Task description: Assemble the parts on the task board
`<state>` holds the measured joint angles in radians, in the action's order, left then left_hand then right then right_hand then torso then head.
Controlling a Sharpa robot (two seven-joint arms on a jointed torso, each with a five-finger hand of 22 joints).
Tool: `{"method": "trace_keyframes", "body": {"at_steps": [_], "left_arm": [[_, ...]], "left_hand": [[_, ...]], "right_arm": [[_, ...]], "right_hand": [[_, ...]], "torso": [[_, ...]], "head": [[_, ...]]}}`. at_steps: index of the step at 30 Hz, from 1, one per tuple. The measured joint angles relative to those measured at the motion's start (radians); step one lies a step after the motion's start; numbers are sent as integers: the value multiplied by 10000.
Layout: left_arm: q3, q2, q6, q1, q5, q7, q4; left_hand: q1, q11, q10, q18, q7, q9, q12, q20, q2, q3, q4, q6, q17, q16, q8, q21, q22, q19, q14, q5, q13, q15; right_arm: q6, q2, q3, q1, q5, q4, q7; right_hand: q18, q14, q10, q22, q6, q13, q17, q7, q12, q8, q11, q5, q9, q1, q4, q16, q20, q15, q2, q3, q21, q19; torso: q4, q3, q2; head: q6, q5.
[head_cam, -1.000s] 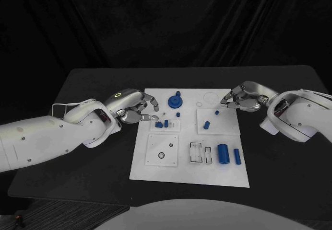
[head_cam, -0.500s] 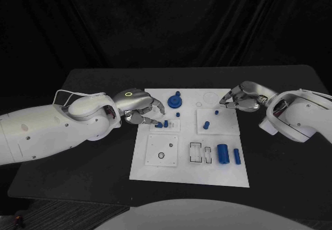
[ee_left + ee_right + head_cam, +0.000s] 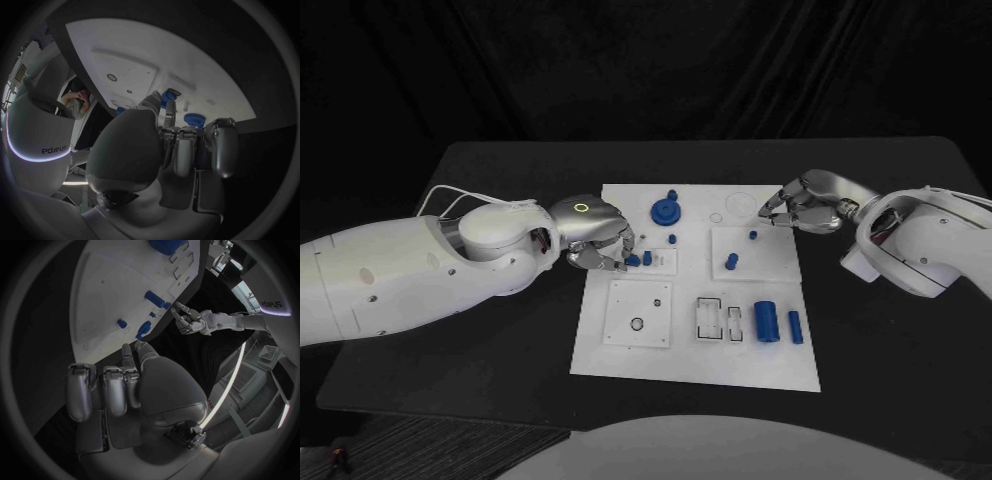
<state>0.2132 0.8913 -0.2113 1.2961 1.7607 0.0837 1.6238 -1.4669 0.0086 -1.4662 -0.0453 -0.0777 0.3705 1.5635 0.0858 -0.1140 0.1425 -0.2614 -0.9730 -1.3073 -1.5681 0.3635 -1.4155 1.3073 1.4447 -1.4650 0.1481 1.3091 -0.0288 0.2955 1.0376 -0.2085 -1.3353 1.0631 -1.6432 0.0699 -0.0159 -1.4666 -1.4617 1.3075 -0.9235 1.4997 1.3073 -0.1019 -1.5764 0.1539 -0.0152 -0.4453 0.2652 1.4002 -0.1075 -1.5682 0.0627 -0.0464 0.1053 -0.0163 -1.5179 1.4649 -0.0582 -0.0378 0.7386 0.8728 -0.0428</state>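
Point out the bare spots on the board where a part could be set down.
Free: the task board's near strip, below the square plate and large blue cylinder. Crowded: the far left, where the left hand hovers at blue pegs.

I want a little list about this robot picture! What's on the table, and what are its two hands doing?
Table: black table
Board: white task board in the middle of the table
Parts: small blue pieces on the board, among them a round blue disc and a big blue cylinder
Left hand: left hand at the board's left edge, fingers curled down over the small blue pieces there; whether it holds one cannot be told
Right hand: right hand at the board's far right corner, fingers curled in, nothing seen in it
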Motion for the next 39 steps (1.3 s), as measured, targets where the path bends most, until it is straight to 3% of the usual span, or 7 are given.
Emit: {"method": "trace_keyframes", "body": {"at_steps": [4,8,11,21,26,31,39], "left_arm": [[0,-72,81,-28,189,-99,-36],[0,-141,149,-56,319,-192,-74],[0,-222,194,-64,380,-260,-125],[0,-291,190,-72,474,-339,-139],[-2,30,101,-74,489,-322,-51],[-1,613,-186,-78,497,-216,15],[3,1049,-959,-78,-188,425,-79]], "left_hand": [[174,-68,-3,0,83,634,0,-94,174,15,65,69,0,0,506,0,0,-23,-18,0,0,-52],[1288,-124,6,0,285,2531,36,-165,620,-181,-130,599,0,0,2022,0,0,-93,-13,101,0,-57],[1762,-137,-3,0,265,3575,39,-165,746,-224,-231,943,0,0,2661,0,0,-93,-13,-6,0,-57],[1870,-137,-4,0,275,4326,39,-165,764,-203,-214,1086,0,0,2918,1,0,-93,17,-155,0,-87],[1950,-137,-3,0,275,5179,39,-201,414,-203,-214,1265,0,0,3259,-42,0,-57,-19,-642,0,-123],[2358,-137,-4,-1,242,5499,38,-162,6,-278,-288,1306,0,0,3259,-91,0,-18,-19,-969,0,-123],[2501,-137,-3,0,108,5754,38,-162,-29,-347,-323,2614,0,0,2750,-57,0,-19,-19,-969,0,-123]], "right_arm": [[0,0,0,1,0,11,0],[0,1,0,1,0,12,-1],[-1,1,0,1,0,14,-2],[-2,-4,0,1,0,26,-6],[52,43,0,1,23,-103,-35],[290,199,-7,-55,456,-691,-40],[577,-446,18,-571,1771,-1392,233]], "right_hand": [[0,1,0,0,0,0,0,0,-7,0,0,-110,-6,-1,-13,0,0,0,-1,101,0,0],[0,1,0,-1,0,-1,0,0,-7,0,0,-155,-5,-2,0,0,0,1,-1,139,0,0],[0,1,0,-1,0,0,0,0,-7,0,0,-206,-5,-3,-27,0,0,2,-1,166,0,0],[0,1,0,-2,0,-2,0,0,-7,-41,0,-303,-13,-130,-29,0,0,5,-10,304,0,0],[0,0,2,-2,-58,-1254,0,-15,-7,-41,3,564,-12,-417,2,0,0,2,-280,444,0,0],[0,15,0,-2,-72,-1918,0,-1,-7,-41,7,1418,-12,-639,19,0,0,-19,-503,451,-128,0],[0,15,-1,-2,135,-1919,0,-124,-6,-240,8,1558,-82,-875,1,0,0,-20,-821,321,-186,0]], "torso": [[-6,6,-11],[-8,5,-20],[-7,0,-24],[-4,-12,-19],[-3,-12,-17],[-1,-13,-11],[19,-6,-11]], "head": [[0,9],[0,23],[0,13],[0,14],[0,11],[0,-16],[0,-42]]}}
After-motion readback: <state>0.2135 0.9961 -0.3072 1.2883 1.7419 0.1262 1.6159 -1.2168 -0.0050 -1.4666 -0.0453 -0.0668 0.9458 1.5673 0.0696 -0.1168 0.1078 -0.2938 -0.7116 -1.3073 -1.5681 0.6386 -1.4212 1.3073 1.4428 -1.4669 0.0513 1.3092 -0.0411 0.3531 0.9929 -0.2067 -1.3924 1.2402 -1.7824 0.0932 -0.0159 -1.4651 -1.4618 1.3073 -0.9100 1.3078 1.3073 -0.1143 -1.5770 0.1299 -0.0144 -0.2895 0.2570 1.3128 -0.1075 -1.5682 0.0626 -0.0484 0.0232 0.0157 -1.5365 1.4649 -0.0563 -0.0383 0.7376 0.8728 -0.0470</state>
